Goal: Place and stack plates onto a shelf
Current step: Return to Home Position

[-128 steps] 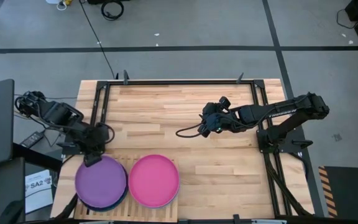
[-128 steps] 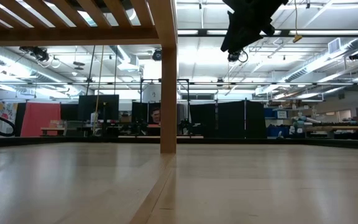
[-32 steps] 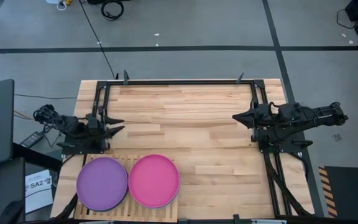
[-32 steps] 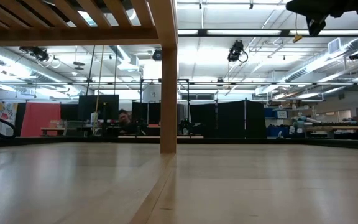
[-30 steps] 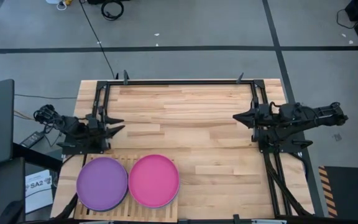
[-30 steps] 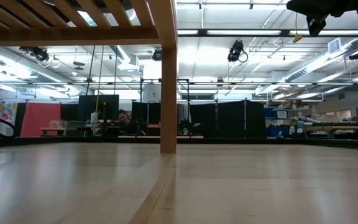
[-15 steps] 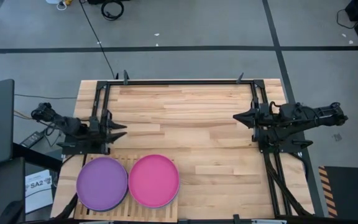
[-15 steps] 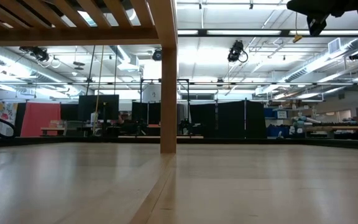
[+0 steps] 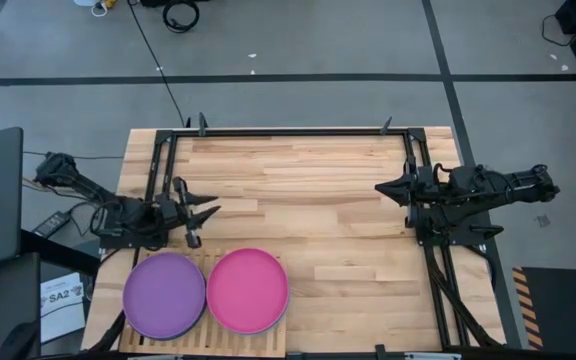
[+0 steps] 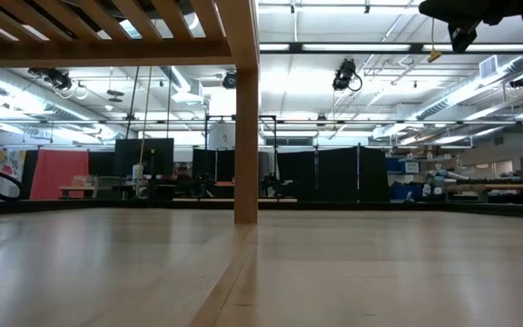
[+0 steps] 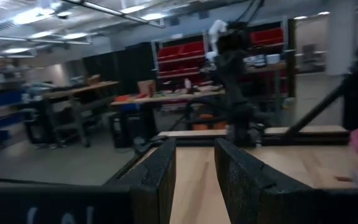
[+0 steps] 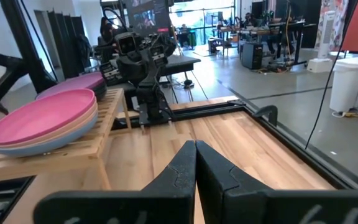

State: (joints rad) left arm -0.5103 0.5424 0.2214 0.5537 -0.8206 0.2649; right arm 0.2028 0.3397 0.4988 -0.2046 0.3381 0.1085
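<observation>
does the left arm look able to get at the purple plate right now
Probably yes: the left claw hangs open close beside the purple plate, and nothing lies over the plate or between them.

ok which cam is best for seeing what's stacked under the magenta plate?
Right wrist view: it sees the magenta plate side-on, with paler plates beneath it on the shelf. High view shows only its top face. Left wrist view catches just a pink sliver at the frame edge. Low view shows only the shelf's underside.
</observation>
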